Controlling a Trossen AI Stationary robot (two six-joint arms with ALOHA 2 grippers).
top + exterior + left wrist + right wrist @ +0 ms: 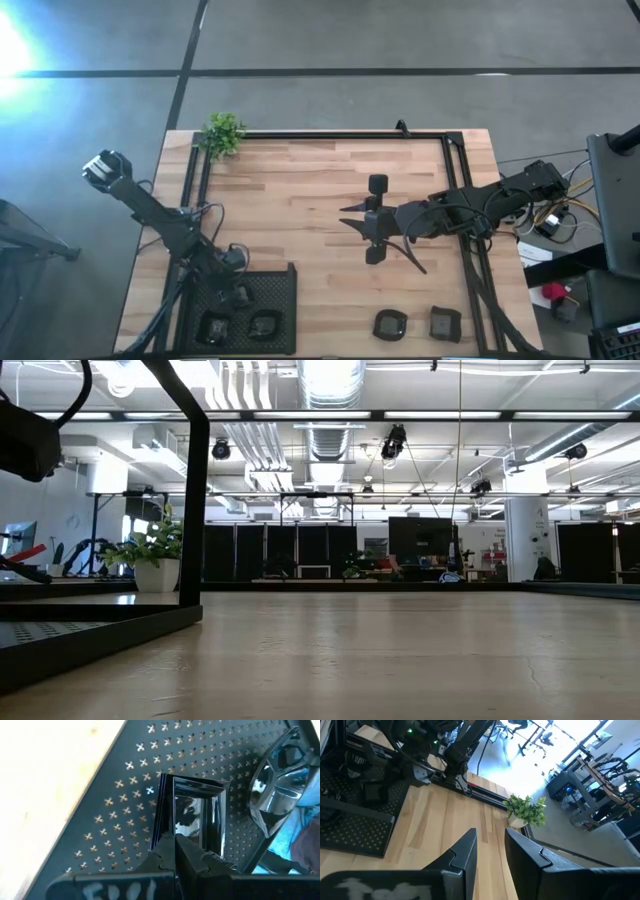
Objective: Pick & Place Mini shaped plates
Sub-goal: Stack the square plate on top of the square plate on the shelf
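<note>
The wooden surface (300, 210) carries a black perforated tray (280, 285) at its near left corner. Two small dark plates (390, 324) lie directly on the wood near the front right edge. A small potted plant (222, 133) stands at the far left corner.

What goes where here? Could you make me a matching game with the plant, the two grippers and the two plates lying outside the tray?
Things:
1. plant
2. left gripper
3. right gripper
4. loose plates

Places or states:
A. above mid-table, open, holding nothing
B. on bare wood, right of the tray
C. at a table corner
D. over the tray, shut on a square plate

Pairs: 1-C, 2-D, 3-A, 4-B
</note>
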